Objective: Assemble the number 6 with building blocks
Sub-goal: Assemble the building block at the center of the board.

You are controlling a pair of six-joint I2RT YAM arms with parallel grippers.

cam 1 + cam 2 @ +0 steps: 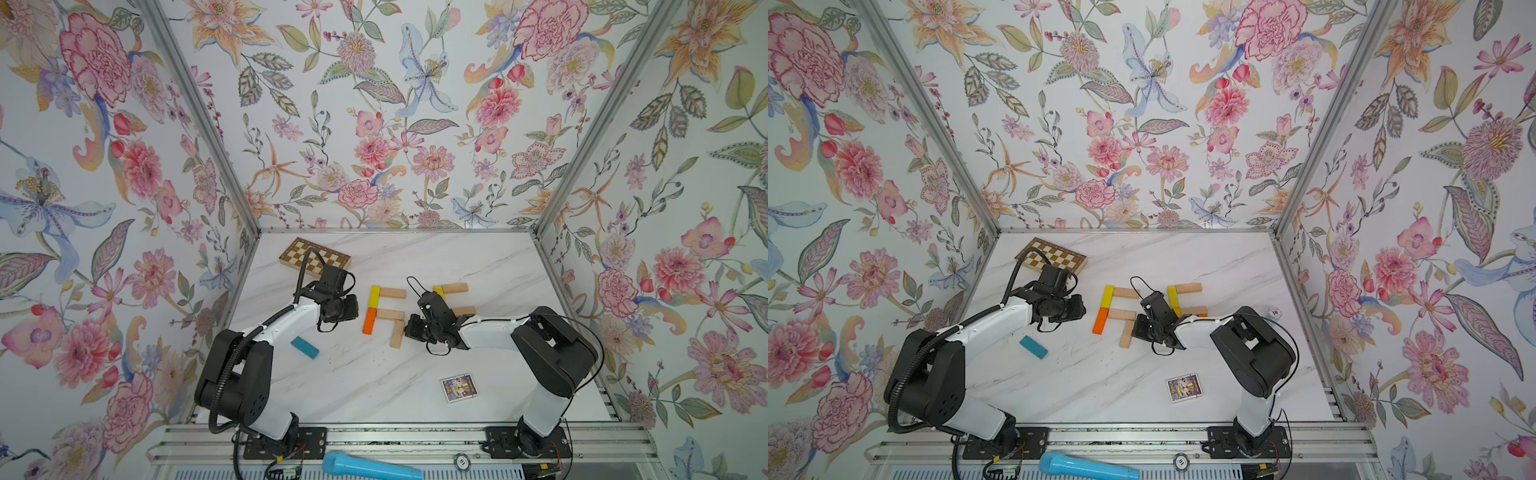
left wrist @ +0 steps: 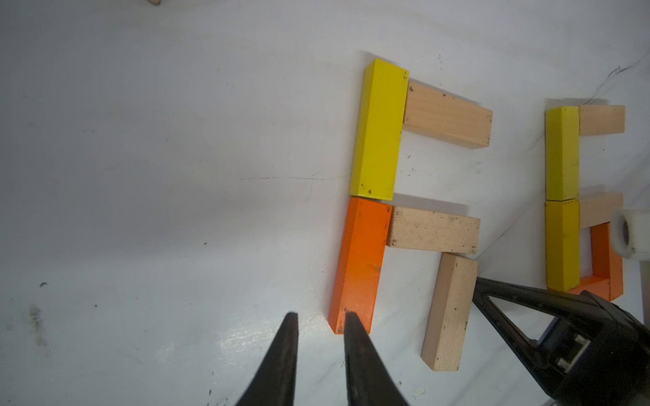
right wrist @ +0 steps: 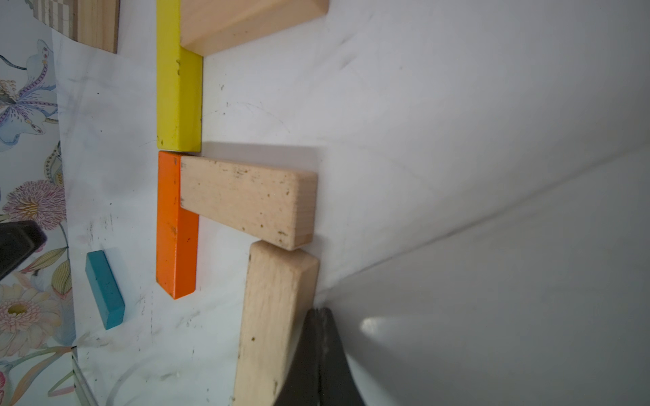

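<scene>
At table centre the unfinished 6 lay flat: yellow-orange spine, three beige arms. The right gripper, pressed together, sat against the lowest beige plank. The left gripper, slightly spread and empty, hung by the orange plank.

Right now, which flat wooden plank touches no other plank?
The teal-blue rectangular wooden plank, lying alone near the left arm; the yellow, orange and beige planks sit joined in two figures.
</scene>
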